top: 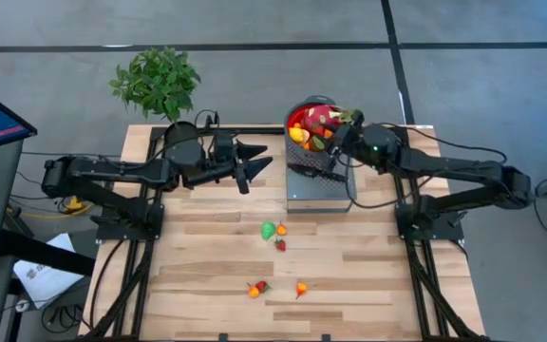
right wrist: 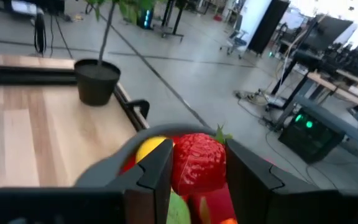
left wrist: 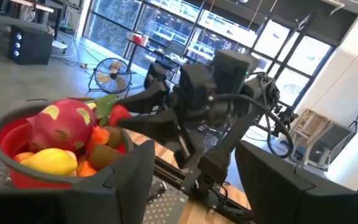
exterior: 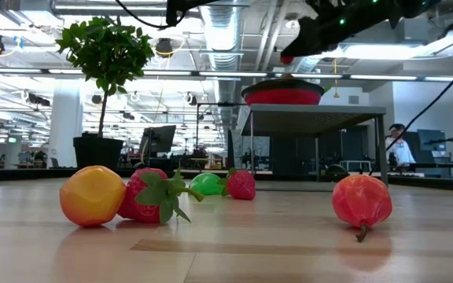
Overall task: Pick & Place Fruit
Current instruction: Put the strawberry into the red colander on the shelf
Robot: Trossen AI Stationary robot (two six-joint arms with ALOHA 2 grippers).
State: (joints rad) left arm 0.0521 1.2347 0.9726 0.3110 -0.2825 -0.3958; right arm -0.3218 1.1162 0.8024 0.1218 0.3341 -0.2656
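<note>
One red fruit [right wrist: 197,163] clamped in right gripper [right wrist: 197,177] over heaped bowl [top: 297,112]; probably rolls off on release. Left gripper [top: 254,161] apart, idle.

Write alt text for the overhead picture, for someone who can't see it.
The right gripper hovers over a red bowl heaped with toy fruit on a grey stand. The left gripper waits open nearby, and six small fruits lie on the wooden table.

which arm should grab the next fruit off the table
Probably the left. Its gripper is open and empty. The right gripper is over the red bowl with a red fruit between its fingers. The green fruit lies between both arms.
</note>
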